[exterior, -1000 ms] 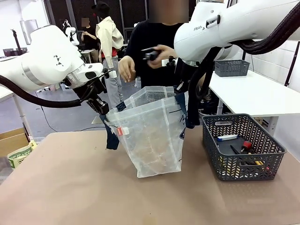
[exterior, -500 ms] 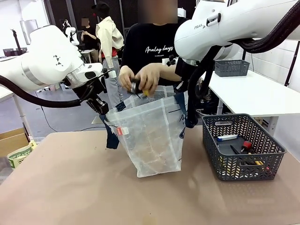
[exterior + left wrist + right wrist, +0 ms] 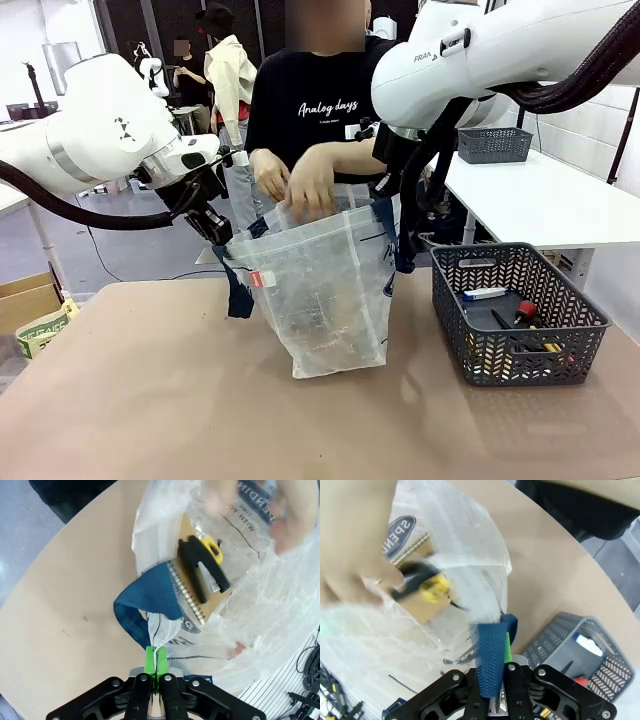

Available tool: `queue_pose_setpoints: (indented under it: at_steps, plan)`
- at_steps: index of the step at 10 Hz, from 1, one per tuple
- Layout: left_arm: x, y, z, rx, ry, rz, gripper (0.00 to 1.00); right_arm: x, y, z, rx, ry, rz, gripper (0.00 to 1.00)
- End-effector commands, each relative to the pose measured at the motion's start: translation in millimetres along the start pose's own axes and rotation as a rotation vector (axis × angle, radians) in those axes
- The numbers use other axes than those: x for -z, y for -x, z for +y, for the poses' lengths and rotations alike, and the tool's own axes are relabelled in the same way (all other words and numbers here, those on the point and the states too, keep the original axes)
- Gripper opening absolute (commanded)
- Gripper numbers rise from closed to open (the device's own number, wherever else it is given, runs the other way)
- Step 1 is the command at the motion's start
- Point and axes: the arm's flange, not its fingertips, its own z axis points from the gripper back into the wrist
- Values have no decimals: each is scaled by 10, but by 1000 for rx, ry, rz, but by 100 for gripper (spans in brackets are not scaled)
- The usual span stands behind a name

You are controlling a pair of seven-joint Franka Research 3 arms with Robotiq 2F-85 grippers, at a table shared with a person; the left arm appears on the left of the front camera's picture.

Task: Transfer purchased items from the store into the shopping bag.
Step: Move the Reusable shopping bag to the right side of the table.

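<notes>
Tall clear plastic bag with navy handles (image 3: 320, 290) stands mid-table, left gripper (image 3: 156, 655) pinched shut on its rim, right gripper (image 3: 504, 652) clamped on a handle, person's hands (image 3: 312, 185) at the mouth, dark grey openwork basket (image 3: 500, 360) beside it.

Person's hand (image 3: 292, 515) — motion-blurred (outline smeared) — at shopping bag (image 3: 280, 595).

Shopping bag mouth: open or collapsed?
Open. Jaws of both arms, shut, pinch opposite sides of the shopping bag, holding its mouth spread; the person's hands reach inside.
</notes>
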Motion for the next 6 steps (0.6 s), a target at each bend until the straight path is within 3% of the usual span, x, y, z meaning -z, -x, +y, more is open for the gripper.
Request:
queue_pose_setpoints:
  at_steps: [1, 6]
  plan:
    - [-3, 4, 10, -6, -1, 0, 0, -8, 4, -13, 3, 1, -1, 0]
    - [-3, 4, 10, -6, -1, 0, 0, -8, 4, -13, 3, 1, -1, 0]
